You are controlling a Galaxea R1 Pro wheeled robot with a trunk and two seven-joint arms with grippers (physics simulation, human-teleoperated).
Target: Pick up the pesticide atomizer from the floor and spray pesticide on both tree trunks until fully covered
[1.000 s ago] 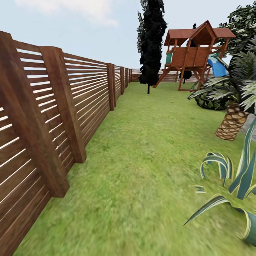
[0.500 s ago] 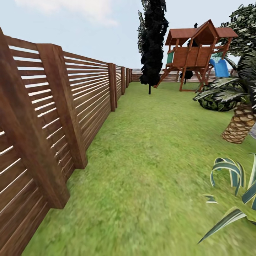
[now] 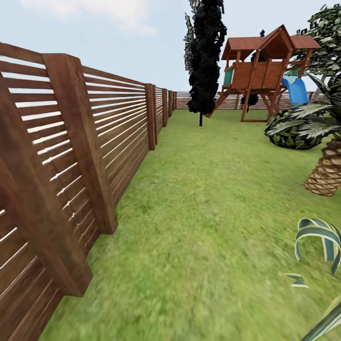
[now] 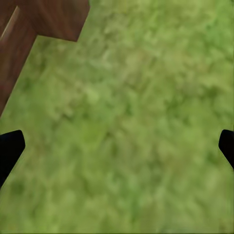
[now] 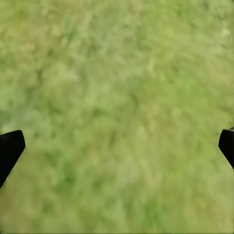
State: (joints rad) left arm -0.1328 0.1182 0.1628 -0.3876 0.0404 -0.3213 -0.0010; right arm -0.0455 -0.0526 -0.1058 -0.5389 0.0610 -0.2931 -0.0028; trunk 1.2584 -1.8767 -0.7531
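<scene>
The left gripper (image 4: pixel 117 146) has its jaws spread wide, the two dark fingertips (image 4: pixel 9 148) sitting at opposite edges of the left wrist view with nothing between them. Under it lies blurred green lawn (image 4: pixel 131 122), and the foot of a brown wooden fence post (image 4: pixel 56 19) stands on the grass just beyond. The right gripper (image 5: pixel 117 146) is spread just as wide and holds nothing, with only grass beneath it.

In the head view the lawn (image 3: pixel 203 213) runs forward as a long strip. Along its left side stands a reddish-brown slatted fence (image 3: pixel 113 128) with thick posts, reaching to the far end of the garden, where more fence crosses behind. A tall, narrow, very dark tree (image 3: pixel 206 57) rises near that far end on a thin stem. Right of it stands a wooden play tower (image 3: pixel 260 71) with a peaked roof and a blue slide (image 3: pixel 297 90). Closer in on the right are a round dark bush (image 3: pixel 289 135), the scaly trunk of a short palm (image 3: pixel 327 173) with fronds overhead, and the striped leaves of a low plant (image 3: pixel 319 239) at the lower right corner. Pale-leaved foliage (image 3: pixel 329 33) fills the upper right corner.

The spray bottle cannot be made out anywhere here, nor can the paved patio.
</scene>
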